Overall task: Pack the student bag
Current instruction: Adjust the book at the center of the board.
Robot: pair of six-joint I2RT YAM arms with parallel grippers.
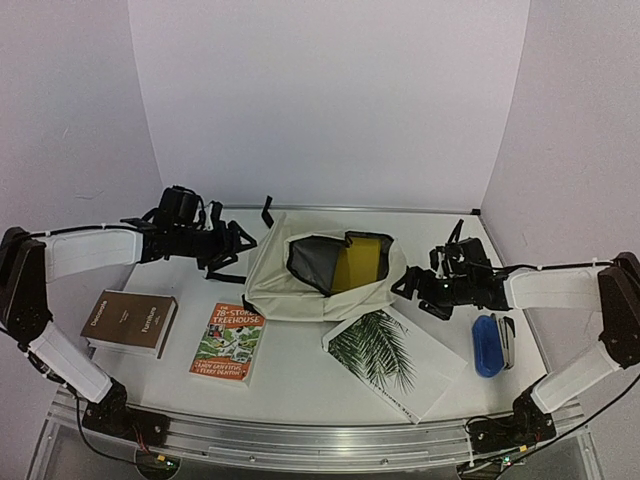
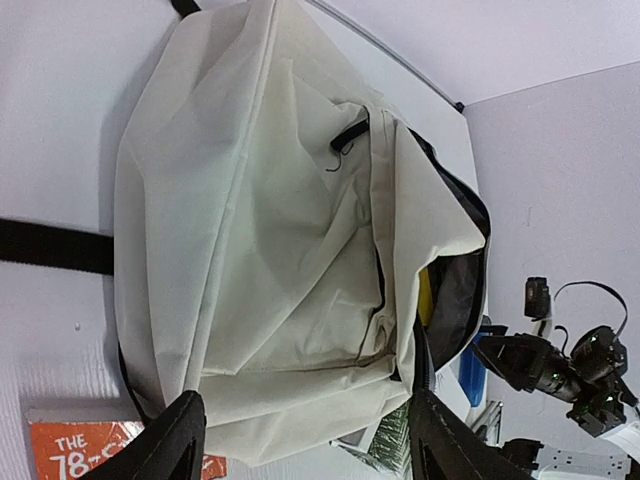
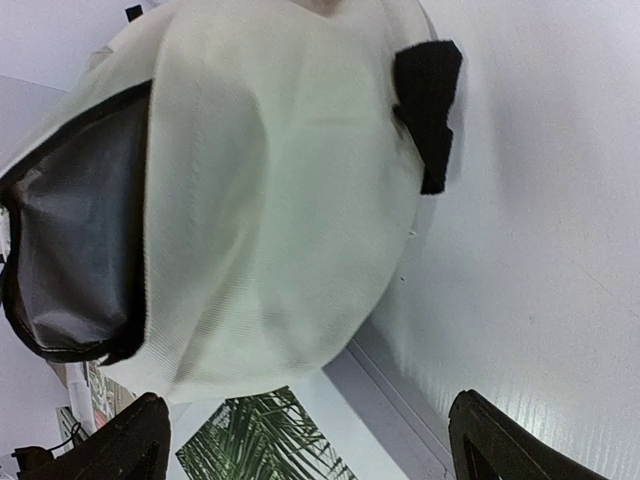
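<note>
Broadly, in the top external view, the student bag [image 1: 320, 275] lies toward the back of the table [image 1: 290, 392], its long axis running left to right between the two arms. Its mouth gapes upward and to the right, showing grey lining and something yellow [image 1: 362, 262] inside. The left gripper [image 1: 238, 252] hangs just beside the bag's left end, and the right gripper [image 1: 408, 285] just beside the mouth end, so the right arm looks nearer the opening. On the near side lie a brown book [image 1: 132, 322], an orange paperback [image 1: 228, 342] and a palm-leaf book [image 1: 390, 355], with a blue case [image 1: 486, 345] beneath the right arm. The palm-leaf book sits closest to the mouth, and nothing appears to bar the way in.

In the left wrist view, the fingers [image 2: 175, 445] stand well apart and hold nothing. The bag's closed cream side fills the view ahead, and a black strap [image 2: 50, 245] trails across the table.

In the right wrist view, the fingers [image 3: 125, 440] are spread wide and empty. The bag's cream flank lies straight ahead, with the dark mouth off to the left.
</note>
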